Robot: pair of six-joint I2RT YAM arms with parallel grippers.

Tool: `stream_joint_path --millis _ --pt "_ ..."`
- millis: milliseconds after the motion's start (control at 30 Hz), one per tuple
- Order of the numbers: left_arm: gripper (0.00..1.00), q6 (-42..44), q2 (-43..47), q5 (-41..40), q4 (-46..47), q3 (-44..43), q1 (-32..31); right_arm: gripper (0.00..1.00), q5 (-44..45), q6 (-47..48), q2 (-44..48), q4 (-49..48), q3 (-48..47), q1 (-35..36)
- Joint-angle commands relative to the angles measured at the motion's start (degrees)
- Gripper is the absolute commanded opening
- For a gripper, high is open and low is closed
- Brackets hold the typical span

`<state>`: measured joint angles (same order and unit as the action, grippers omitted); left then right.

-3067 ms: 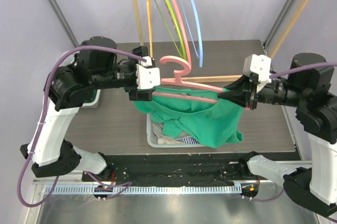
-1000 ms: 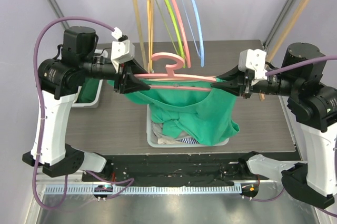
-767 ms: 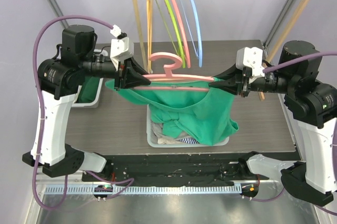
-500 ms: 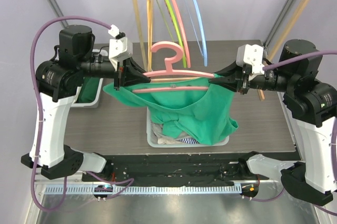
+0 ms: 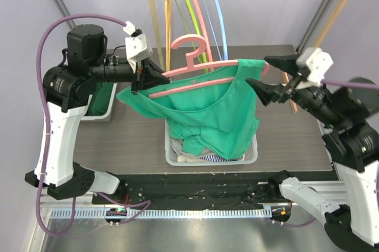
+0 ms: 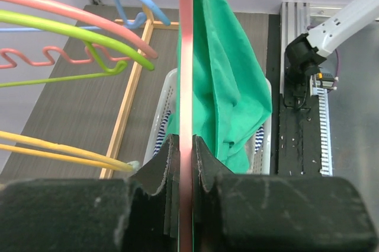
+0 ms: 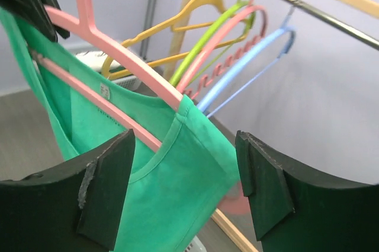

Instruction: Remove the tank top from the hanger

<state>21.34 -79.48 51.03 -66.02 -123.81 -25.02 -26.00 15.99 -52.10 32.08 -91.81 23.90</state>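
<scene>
A green tank top (image 5: 207,109) hangs from a pink hanger (image 5: 195,69) held in the air over the basket. Its right shoulder is draped over the hanger's right end. My left gripper (image 5: 144,77) is shut on the hanger's left end; in the left wrist view the pink hanger bar (image 6: 185,86) runs straight out of the shut left gripper (image 6: 185,151), with the green tank top (image 6: 228,86) hanging to its right. My right gripper (image 5: 258,69) stands open at the hanger's right end. In the right wrist view the tank top's shoulder (image 7: 195,139) sits ahead of the open right gripper (image 7: 186,190), ungripped.
A white basket (image 5: 173,156) with striped clothes stands under the tank top. A wooden rack (image 5: 155,21) at the back carries yellow, green, pink and blue hangers (image 5: 204,15). A white bin with green cloth in it sits at the left behind my left arm.
My right gripper has opened, let go of the hanger's right end and drawn back to the right. The hanger, still held on the left, has risen and tilted up on its right side.
</scene>
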Motion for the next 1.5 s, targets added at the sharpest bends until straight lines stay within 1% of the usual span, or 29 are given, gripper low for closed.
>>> stream_joint_path --millis 0,33,100,167,233,367,467,500,533,633,833,967,1133,1300,1433,1467 --pt "0.0 -0.6 -0.5 -1.1 4.1 -1.8 0.4 0.77 13.8 -8.0 9.6 -10.4 4.5 0.2" --pt "0.0 -0.6 -0.6 -1.0 3.9 -1.7 0.4 0.77 14.7 -9.4 11.5 -10.9 7.4 0.3" --pt "0.01 -0.5 -0.9 -0.8 3.5 -2.1 0.4 0.77 16.7 -10.4 15.9 -11.2 9.9 0.3" --pt "0.01 -0.6 -1.3 -0.1 2.9 -2.4 0.4 0.77 16.6 -12.5 18.0 -11.1 13.4 0.2" --pt "0.01 -0.8 -1.4 0.7 2.7 -2.5 0.4 0.72 16.2 -14.7 19.7 -11.1 16.7 0.3" --pt "0.01 -1.5 -1.6 1.4 2.6 -2.6 0.4 0.7 15.8 -20.9 20.5 -11.7 21.2 0.4" --pt "0.01 -1.9 -1.6 2.0 2.1 -2.9 0.3 0.68 15.5 -25.4 21.2 -15.4 25.4 0.3" --pt "0.01 -2.2 -1.6 2.0 2.1 -3.0 0.4 0.68 15.6 -28.4 21.4 -16.3 26.6 0.3" --pt "0.01 -2.3 -1.6 2.0 1.9 -3.0 0.4 0.68 16.0 -29.3 21.5 -18.0 28.8 0.4" --pt "0.01 -1.9 -1.3 1.8 1.4 -3.1 0.4 0.68 18.2 -30.5 21.4 -20.6 31.1 0.3" --pt "0.02 -1.4 -1.1 1.5 0.3 -2.9 0.4 0.64 17.7 -29.9 19.8 -22.0 30.4 0.3" --pt "0.02 -1.2 -0.9 1.7 0.0 -2.9 0.4 0.59 18.2 -30.3 18.4 -24.0 31.2 0.4" --pt "0.03 -1.1 -0.9 2.0 0.1 -3.1 0.4 0.56 16.7 -30.7 14.8 -26.4 30.0 0.4" --pt "0.03 -1.1 -0.8 2.2 -0.3 -3.5 0.4 0.55 16.6 -29.5 13.6 -26.7 29.6 0.3" --pt "0.03 -0.8 -0.7 2.4 -0.7 -3.6 0.4 0.36 15.3 -29.3 13.9 -26.6 29.9 0.3" --pt "0.03 -0.7 -0.7 2.5 -0.8 -3.6 0.4 0.33 15.1 -29.4 13.9 -26.6 29.9 0.4"
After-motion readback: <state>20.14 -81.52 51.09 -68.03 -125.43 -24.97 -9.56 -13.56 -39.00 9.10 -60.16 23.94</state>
